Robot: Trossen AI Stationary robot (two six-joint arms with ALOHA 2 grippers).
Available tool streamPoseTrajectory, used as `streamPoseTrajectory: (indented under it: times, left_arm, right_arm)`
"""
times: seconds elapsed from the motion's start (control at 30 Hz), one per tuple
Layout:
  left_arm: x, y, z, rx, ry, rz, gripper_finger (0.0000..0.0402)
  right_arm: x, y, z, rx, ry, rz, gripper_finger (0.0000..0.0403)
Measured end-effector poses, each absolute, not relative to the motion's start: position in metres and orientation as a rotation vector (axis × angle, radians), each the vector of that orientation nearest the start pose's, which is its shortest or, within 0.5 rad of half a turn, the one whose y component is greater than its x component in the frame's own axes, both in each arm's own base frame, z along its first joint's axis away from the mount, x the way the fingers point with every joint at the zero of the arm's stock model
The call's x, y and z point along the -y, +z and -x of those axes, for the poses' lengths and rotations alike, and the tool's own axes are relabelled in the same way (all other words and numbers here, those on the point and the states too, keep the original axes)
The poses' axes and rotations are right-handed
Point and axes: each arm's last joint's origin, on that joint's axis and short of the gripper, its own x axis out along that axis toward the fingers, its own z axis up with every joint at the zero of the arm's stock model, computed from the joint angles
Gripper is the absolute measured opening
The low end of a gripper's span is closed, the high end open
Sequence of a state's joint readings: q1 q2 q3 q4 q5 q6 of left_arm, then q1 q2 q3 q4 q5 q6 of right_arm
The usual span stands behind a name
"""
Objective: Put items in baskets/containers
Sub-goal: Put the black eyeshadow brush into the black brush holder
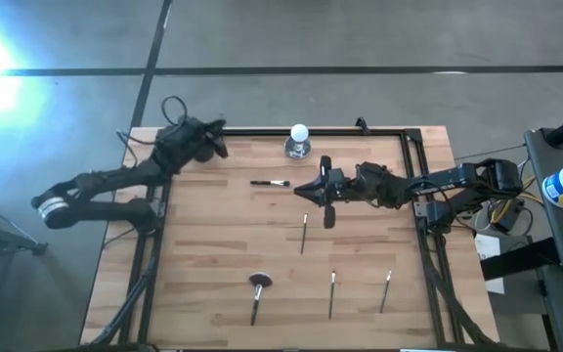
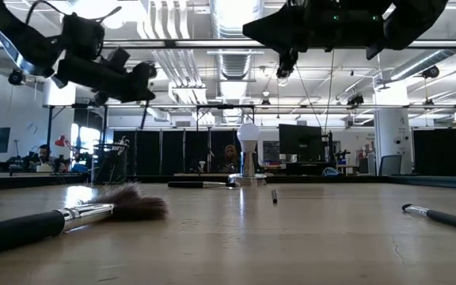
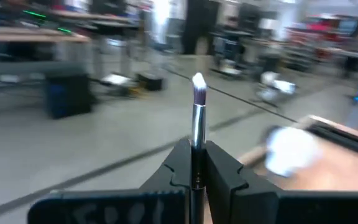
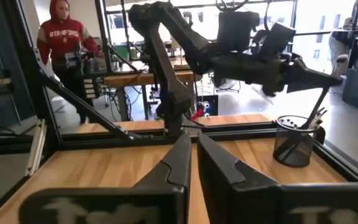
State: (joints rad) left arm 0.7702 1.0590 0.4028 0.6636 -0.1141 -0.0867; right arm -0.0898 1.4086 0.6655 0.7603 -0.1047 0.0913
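My left gripper (image 3: 197,146) is at the table's far left corner (image 1: 213,132), raised and shut on a thin makeup brush whose pale tip (image 3: 198,81) sticks up above the fingers. The right wrist view shows a black mesh cup (image 4: 294,144) just below it, with several brushes standing inside. My right gripper (image 4: 193,155) hovers over the table's middle (image 1: 311,188), shut and empty. Lying flat on the wood are a brush (image 1: 270,183), a second (image 1: 303,233), a fluffy-headed one (image 1: 257,291) and two more (image 1: 332,291) (image 1: 386,290). My left gripper pinches the brush's dark handle (image 3: 196,163) between its two fingers. The brush stands upright across the fingers, its silvery ferrule and pale tip reaching up above the fingertips. It is lifted clear of the table.
A white ball on a silvery base (image 1: 299,140) stands near the far edge, between the two arms. A black frame (image 1: 413,147) runs round the table's rim. A person in a red hooded top (image 4: 61,43) stands beyond the table. Bare wood lies at the near left (image 1: 184,264).
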Motion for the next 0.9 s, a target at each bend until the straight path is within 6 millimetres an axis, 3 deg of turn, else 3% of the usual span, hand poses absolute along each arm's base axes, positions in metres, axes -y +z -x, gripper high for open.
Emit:
streamPoseTrajectory:
  times: [0.17,0.6,0.9]
  left_arm:
    - [-0.157,0.231,-0.135,0.076,1.056,-0.008,0.0017]
    - [-0.153,0.183,-0.104,-0.018,1.292,-0.005,0.0017]
    - [-0.163,0.178,-0.107,-0.051,1.274,0.07,0.002]
  right_arm:
    - [0.023,0.243,-0.293,0.012,0.015,-0.083,0.0009]
    - [0.024,0.242,-0.293,0.008,0.01,-0.055,0.0008]
    - [0.024,0.242,-0.293,0.011,0.011,-0.051,0.0008]
